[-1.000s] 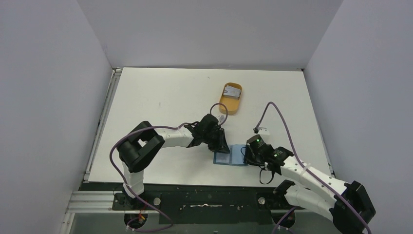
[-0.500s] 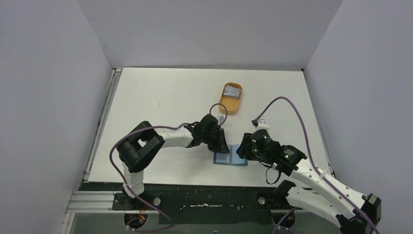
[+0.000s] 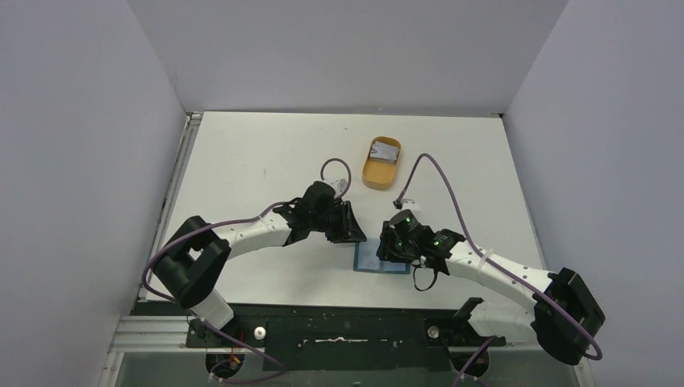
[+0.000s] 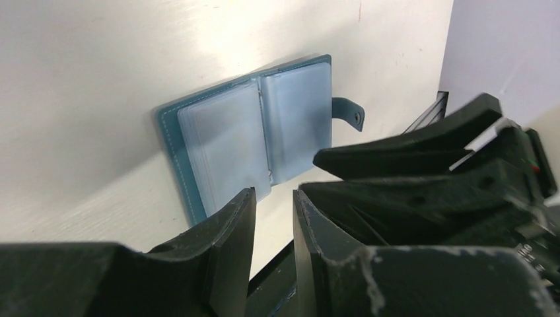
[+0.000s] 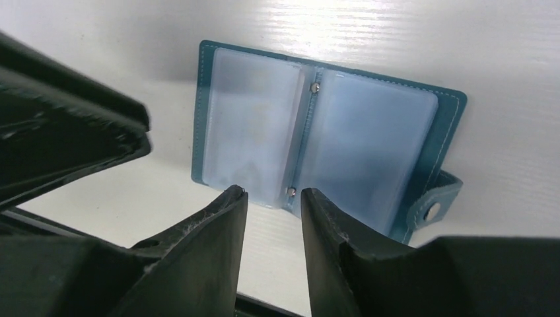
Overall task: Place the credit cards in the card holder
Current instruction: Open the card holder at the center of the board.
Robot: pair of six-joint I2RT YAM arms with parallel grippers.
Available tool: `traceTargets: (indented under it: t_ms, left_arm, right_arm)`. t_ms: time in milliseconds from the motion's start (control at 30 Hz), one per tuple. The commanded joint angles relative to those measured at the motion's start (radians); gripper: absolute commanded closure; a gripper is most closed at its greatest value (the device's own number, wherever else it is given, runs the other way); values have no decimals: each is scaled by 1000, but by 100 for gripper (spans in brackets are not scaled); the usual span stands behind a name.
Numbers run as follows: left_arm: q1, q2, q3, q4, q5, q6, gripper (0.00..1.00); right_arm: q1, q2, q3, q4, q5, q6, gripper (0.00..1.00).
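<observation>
The card holder (image 3: 373, 258) lies open and flat on the table near its front edge, a teal wallet with pale clear pockets (image 4: 224, 142) (image 5: 317, 129) and its snap tab (image 4: 350, 113) to one side. A silvery credit card (image 3: 385, 151) lies in the orange tray (image 3: 375, 174). The pockets look empty. My left gripper (image 3: 351, 230) (image 4: 272, 195) hovers just up-left of the wallet, jaws a narrow gap apart with nothing between. My right gripper (image 3: 393, 246) (image 5: 273, 195) hangs over the wallet's right half, open and empty.
The orange oval tray stands at the back centre, beyond both arms. The table's front edge and a dark rail (image 3: 347, 310) run just below the wallet. Grey walls close in the left, right and back.
The left gripper has pulled back up and left off the wallet, and its jaws have parted a little. The right arm has swung left over the wallet's right side.
</observation>
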Motion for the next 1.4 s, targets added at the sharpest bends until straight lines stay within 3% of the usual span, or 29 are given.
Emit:
traceTargets:
  t_ms: [0, 167, 367, 667, 867, 1033, 1167, 1300, 1367]
  left_arm:
    - [17, -54, -43, -10, -17, 19, 75]
    - [20, -44, -74, -1, -14, 35, 73]
    - [22, -21, -93, 15, -2, 43, 68]
    - [44, -18, -115, 48, 18, 41, 63]
    - [39, 31, -90, 85, 42, 30, 60]
    - [32, 55, -62, 81, 34, 38, 57]
    - [18, 54, -30, 50, 9, 53, 50]
    - [6, 70, 12, -6, -3, 83, 49]
    - [5, 77, 4, 3, -1, 80, 52]
  right_arm:
    - [-22, 72, 19, 103, 19, -20, 63]
    - [-41, 132, -35, 179, -10, -19, 59]
    - [-46, 166, -50, 177, 20, -32, 44]
    - [-76, 124, -117, 167, 30, -28, 49]
    - [-90, 122, -138, 167, 30, -33, 59]
    - [-93, 110, -152, 171, 27, -42, 58]
    - [-94, 93, -155, 170, 24, -48, 50]
    - [-90, 53, -138, 148, 30, -58, 26]
    - [-76, 40, -112, 117, 57, -66, 20]
